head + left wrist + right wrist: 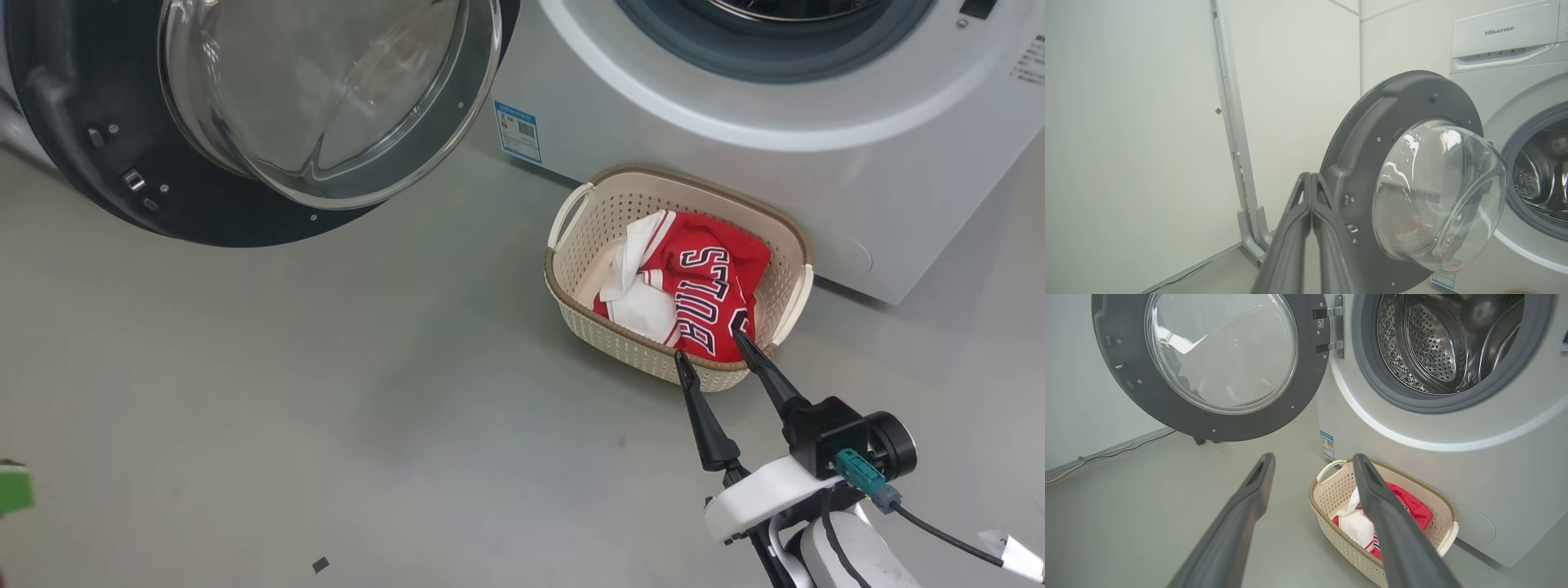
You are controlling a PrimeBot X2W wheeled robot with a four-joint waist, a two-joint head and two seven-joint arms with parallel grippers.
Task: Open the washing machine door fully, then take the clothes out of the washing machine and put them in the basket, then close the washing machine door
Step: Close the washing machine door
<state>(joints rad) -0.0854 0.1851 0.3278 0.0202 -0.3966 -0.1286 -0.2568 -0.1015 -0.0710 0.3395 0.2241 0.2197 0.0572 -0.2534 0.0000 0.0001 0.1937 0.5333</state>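
The washing machine door stands swung wide open to the left of the white washing machine; its dark rim and glass bowl also show in the right wrist view. The steel drum looks bare inside. Red and white clothes lie in the cream basket on the floor against the washer front. My right gripper hangs open just in front of the basket's near rim, holding nothing. My left gripper is shut on nothing, its tips close to the outer edge of the door.
Grey floor spreads in front of the washer. A white wall with an upright pipe stands beyond the door. A cable runs along the wall's base. A green object shows at the head view's left edge.
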